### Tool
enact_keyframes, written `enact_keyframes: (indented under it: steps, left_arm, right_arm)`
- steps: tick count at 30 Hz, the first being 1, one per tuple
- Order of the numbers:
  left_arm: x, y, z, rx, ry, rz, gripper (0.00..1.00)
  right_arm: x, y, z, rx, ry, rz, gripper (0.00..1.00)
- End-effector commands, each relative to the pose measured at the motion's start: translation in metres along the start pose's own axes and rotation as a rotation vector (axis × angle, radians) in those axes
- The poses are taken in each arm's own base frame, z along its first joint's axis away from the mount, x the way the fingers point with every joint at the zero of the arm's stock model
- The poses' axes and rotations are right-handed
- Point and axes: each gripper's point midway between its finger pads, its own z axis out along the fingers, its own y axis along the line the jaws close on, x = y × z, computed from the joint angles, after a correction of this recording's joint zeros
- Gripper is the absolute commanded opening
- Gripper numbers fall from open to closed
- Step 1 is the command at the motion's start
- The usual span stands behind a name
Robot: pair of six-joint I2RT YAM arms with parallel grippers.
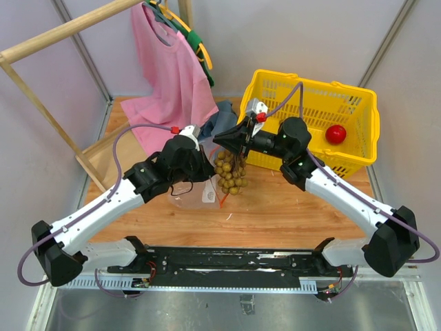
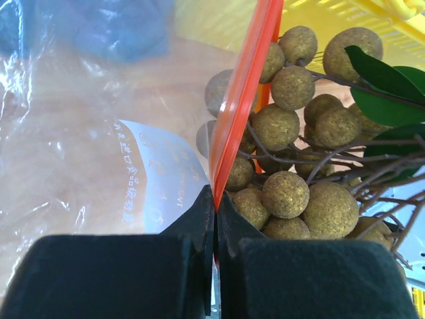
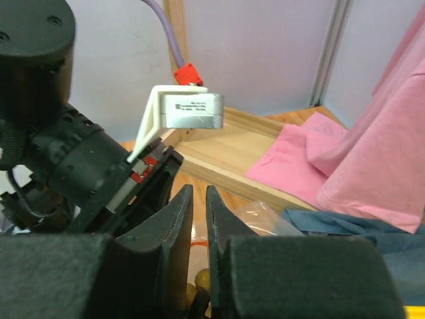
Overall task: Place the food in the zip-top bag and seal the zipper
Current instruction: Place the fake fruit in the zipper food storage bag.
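The zip-top bag [image 1: 195,195] is crinkly clear plastic with a white label [image 2: 156,176], and it lies on the wooden table. My left gripper [image 2: 214,199] is shut on its red-orange zipper [image 2: 242,100] and holds that edge up. A tan-yellow cluster of small balls [image 1: 231,172] with green leaves [image 2: 385,73] hangs right beside the strip, at the bag's mouth. My right gripper [image 3: 198,189] is pinched on the cluster's stem from the side, and a few balls [image 3: 197,292] show below its jaws. A red round fruit [image 1: 335,134] lies inside the yellow basket.
The yellow plastic basket [image 1: 358,110] stands at the back right. A pink shirt [image 1: 169,76] hangs from a wooden rack [image 1: 41,103] at the back left and drapes onto the table. A blue cloth [image 1: 222,117] lies behind the grippers. The left arm's wrist [image 3: 73,166] sits close to my right gripper.
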Motion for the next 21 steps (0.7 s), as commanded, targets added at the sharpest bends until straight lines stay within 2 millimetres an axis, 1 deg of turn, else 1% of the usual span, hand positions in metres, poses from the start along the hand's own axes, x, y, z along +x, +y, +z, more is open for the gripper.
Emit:
enact_keyframes:
  steps: [1,7,9,13,15,18,21]
  left_arm:
    - [-0.011,-0.014,-0.012,0.068,-0.036,-0.019,0.00]
    - [-0.004,-0.022,-0.012,0.108,0.006,-0.012,0.00]
    - [-0.006,-0.023,-0.016,0.113,-0.001,-0.014,0.00]
    - [-0.013,-0.024,-0.026,0.123,-0.031,-0.012,0.00]
    - [-0.013,-0.024,-0.028,0.122,-0.032,-0.010,0.00]
    - [-0.012,-0.025,-0.027,0.121,-0.021,-0.006,0.00]
    - [-0.016,-0.023,-0.031,0.109,-0.037,-0.002,0.00]
  right_arm:
    - [-0.013,-0.008,-0.001,0.067,-0.069,-0.090,0.01]
    - [-0.022,-0.015,-0.005,0.133,-0.148,-0.073,0.01]
    - [-0.017,-0.019,-0.007,0.155,-0.136,-0.080,0.01]
    - [0.001,-0.027,-0.008,0.186,-0.084,-0.096,0.01]
    - [0.007,-0.027,-0.008,0.187,-0.072,-0.088,0.01]
    - [0.009,-0.026,-0.005,0.170,-0.070,-0.075,0.01]
    - [0.011,-0.028,-0.007,0.187,-0.058,-0.085,0.01]
